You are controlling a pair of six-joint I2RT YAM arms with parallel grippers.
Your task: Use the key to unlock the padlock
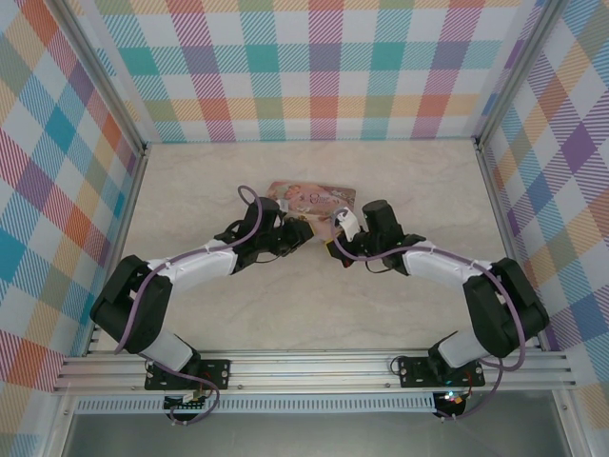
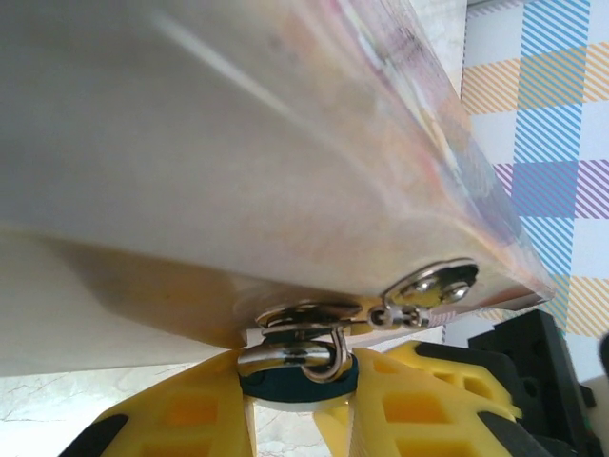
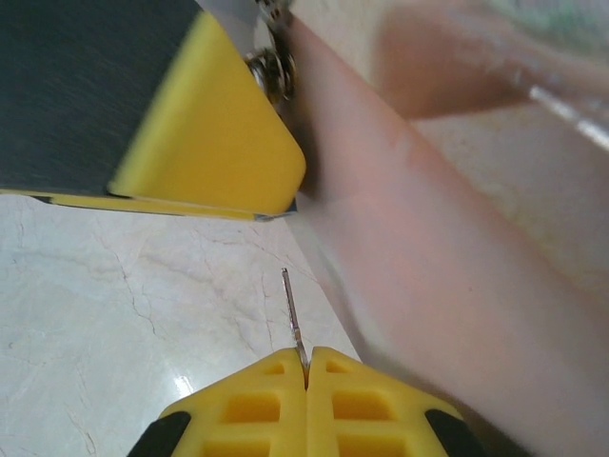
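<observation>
The padlock (image 2: 303, 384) has a small blue body, and its silvery shackle (image 2: 328, 367) hooks through the metal hasp on the pink tin (image 2: 238, 143). My left gripper (image 2: 297, 388) is shut on the padlock's body, a yellow finger (image 2: 181, 409) on each side of it. My right gripper (image 3: 306, 367) is shut on the key (image 3: 292, 314), whose thin blade sticks forward over the table, beside the tin's wall (image 3: 457, 286). The key's tip stands apart from the left gripper's yellow finger (image 3: 214, 143) ahead of it. In the top view both grippers (image 1: 306, 231) (image 1: 330, 245) meet at the tin's (image 1: 312, 197) near edge.
The marbled table (image 1: 314, 305) is walled by plaid panels (image 1: 57, 190) on three sides. The arms' bases are bolted to a metal rail (image 1: 314, 367) at the near edge.
</observation>
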